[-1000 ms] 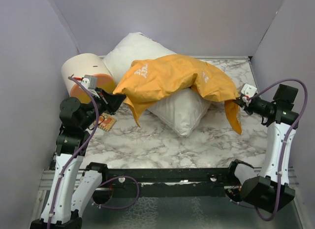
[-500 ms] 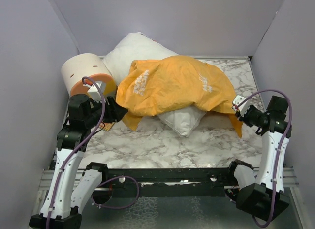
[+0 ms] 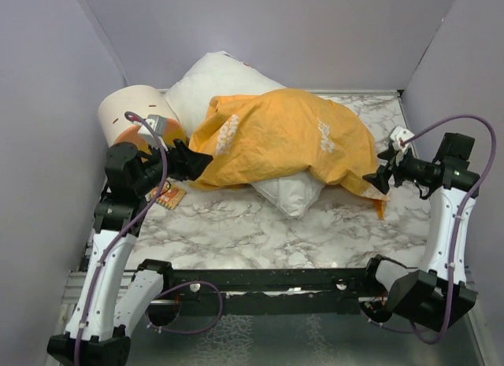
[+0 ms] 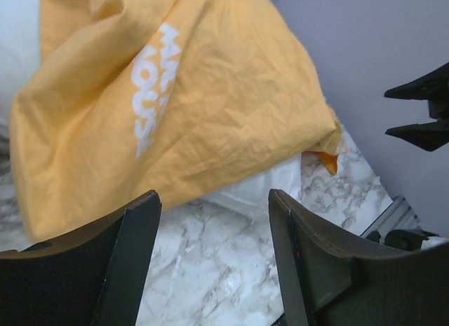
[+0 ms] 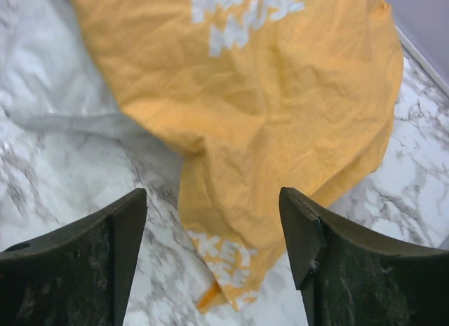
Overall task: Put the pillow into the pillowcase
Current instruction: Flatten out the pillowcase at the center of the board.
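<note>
Draping the white pillow (image 3: 295, 191), the crumpled orange pillowcase (image 3: 283, 138) shows legible lettering (image 4: 151, 87) only to the wrist cameras, while left end effector (image 4: 214, 195) and right end effector (image 5: 212, 193) gape empty.

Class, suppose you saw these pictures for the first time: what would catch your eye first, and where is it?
The big orange-yellow pillowcase lies draped in the middle of the marble table, over the white pillow, which bulges out behind it. The left tool and right tool stand open at its two ends, holding nothing. A cream-and-orange cylinder sits at the far left.
</note>
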`<action>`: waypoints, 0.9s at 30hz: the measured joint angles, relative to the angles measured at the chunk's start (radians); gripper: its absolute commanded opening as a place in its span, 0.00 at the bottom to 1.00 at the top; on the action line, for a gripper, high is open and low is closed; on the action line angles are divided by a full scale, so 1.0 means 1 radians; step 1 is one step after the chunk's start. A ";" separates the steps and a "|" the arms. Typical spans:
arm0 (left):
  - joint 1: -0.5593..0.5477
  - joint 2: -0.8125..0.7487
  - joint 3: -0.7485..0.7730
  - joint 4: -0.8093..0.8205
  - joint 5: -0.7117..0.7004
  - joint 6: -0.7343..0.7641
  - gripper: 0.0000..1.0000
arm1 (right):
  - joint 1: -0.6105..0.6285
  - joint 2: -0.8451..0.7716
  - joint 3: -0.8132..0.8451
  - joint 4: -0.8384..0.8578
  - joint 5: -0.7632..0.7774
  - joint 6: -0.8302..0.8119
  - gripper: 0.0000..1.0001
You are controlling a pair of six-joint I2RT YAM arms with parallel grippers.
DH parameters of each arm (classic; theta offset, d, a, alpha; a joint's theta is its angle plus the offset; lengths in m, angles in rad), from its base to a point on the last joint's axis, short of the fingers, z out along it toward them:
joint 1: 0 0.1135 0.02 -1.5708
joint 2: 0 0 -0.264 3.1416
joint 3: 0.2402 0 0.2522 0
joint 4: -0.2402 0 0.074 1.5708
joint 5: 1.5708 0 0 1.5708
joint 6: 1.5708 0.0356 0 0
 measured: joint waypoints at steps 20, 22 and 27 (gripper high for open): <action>-0.055 0.489 0.097 0.384 0.147 0.003 0.64 | -0.008 0.541 -0.048 0.844 0.091 1.052 0.75; -0.055 0.447 0.010 0.431 0.140 0.011 0.64 | -0.008 0.618 -0.029 0.885 0.090 1.088 0.69; -0.054 0.414 -0.104 0.526 0.140 0.018 0.64 | -0.008 0.735 -0.021 0.919 0.081 1.131 0.41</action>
